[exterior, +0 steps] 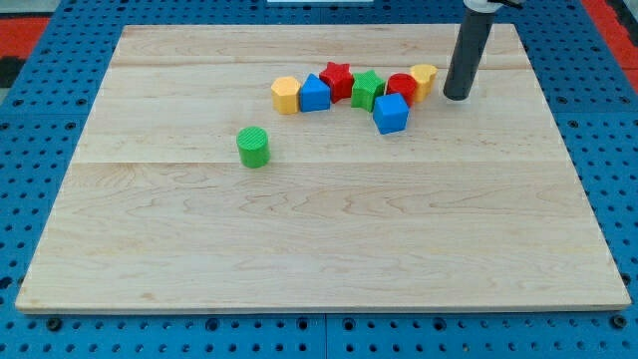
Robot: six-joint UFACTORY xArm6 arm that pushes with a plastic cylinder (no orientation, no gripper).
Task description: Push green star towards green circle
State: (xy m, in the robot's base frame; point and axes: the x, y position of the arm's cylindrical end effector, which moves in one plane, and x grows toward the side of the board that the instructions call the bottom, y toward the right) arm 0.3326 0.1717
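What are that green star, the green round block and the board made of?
Green star and green circle: probably painted wood or plastic; solid matte colour, and the circle's top looks ridged. Board: pale wood, with visible grain and plank seams.

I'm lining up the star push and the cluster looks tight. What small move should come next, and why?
Probably slide my tip around the view's top of the cluster, to the green star's upper right. The green circle lies lower left, and the yellow block and red block stand between.
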